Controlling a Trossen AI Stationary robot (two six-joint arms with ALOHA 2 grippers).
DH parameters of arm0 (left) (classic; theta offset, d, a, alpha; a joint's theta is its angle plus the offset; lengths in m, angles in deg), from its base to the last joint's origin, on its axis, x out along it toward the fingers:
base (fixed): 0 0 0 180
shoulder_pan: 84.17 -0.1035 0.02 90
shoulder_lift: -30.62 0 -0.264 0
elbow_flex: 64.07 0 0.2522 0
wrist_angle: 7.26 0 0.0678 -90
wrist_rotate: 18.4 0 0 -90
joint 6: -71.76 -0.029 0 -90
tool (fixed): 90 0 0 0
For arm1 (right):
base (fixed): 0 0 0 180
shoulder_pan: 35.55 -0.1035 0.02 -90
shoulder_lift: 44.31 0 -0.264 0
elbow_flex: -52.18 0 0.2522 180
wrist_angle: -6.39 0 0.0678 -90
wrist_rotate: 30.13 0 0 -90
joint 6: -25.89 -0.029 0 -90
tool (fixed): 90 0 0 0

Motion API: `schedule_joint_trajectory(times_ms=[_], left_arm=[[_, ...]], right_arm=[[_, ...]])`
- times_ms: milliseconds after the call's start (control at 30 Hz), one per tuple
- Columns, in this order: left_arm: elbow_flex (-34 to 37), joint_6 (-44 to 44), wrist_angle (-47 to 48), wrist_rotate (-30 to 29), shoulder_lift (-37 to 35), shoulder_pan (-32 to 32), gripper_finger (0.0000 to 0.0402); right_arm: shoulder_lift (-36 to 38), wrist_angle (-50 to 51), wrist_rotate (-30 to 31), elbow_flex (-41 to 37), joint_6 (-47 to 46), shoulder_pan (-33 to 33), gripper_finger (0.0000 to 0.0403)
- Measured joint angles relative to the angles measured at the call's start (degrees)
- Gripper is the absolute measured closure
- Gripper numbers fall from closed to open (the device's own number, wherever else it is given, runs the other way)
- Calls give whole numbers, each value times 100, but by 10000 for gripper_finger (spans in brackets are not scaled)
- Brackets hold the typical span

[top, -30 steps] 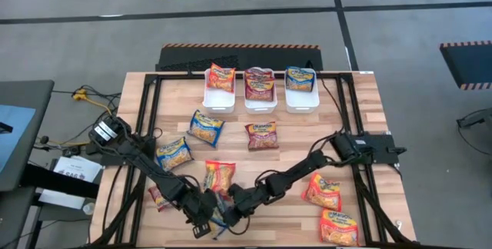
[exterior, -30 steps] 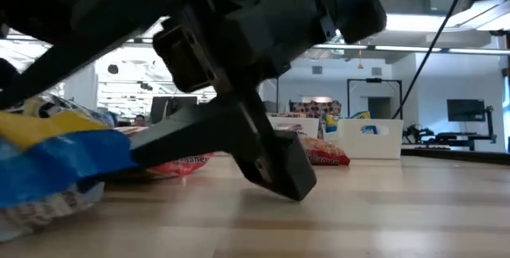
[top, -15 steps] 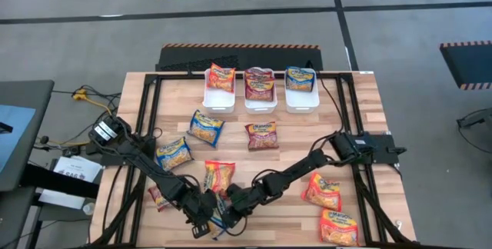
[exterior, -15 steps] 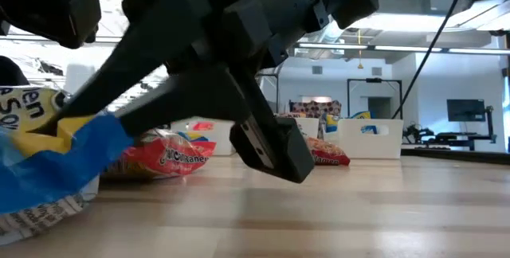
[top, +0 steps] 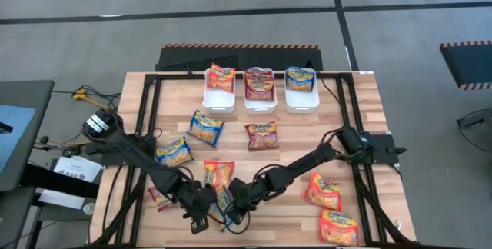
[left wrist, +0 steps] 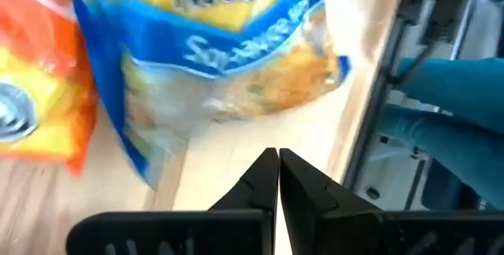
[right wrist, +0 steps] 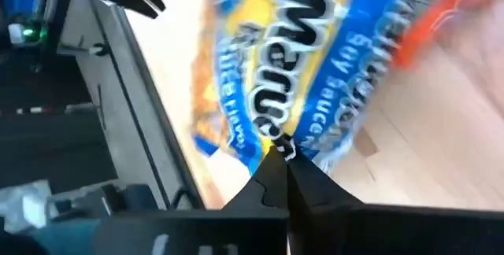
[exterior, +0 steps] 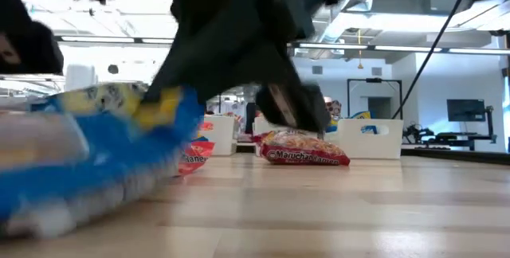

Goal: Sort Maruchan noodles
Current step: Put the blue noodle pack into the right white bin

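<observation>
Blue and yellow, the soy-sauce noodle packet (right wrist: 315, 74) sits at the near edge of the table (top: 354, 118), its edge pinched between the closed fingers of the right gripper (right wrist: 281, 154), and in the low view it looks tilted, one end raised off the wood. Just beside it the left gripper (left wrist: 277, 164) hovers over the bare wood with its fingers pressed together on nothing, the same packet lying just ahead of its tips next to an orange packet (top: 218, 175). Farther out, two more blue packets (top: 206, 127) and a maroon packet (top: 262, 135) lie loose mid-table, and two orange ones (top: 324, 191) rest near the right corner. At the far edge stand three white bins (top: 231, 103) in a row: the left holds an orange packet, the middle a maroon one, the right a blue one.
</observation>
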Motion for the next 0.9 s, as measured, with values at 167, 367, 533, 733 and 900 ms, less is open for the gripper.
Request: schedule_joint_trajectory(times_ms=[167, 367, 533, 733, 900], left_arm=[[1, -67, 154, -115, -469, 0, 401], [0, -353, 160, -459, -1119, -64, 401], [0, -638, 313, -851, -1678, -248, 401], [2, -1109, 460, -1417, -2314, -539, 402], [1, -1636, 476, -1803, -2766, -890, 402]], right_arm=[[412, 375, 128, 5, 397, -23, 400], [975, 1240, 299, 7, 891, -41, 401], [1429, 1819, 494, 4, 1261, 64, 402], [2120, 2926, 803, 17, 1694, 314, 402], [2730, 4236, 1156, 11, 2256, 753, 402]])
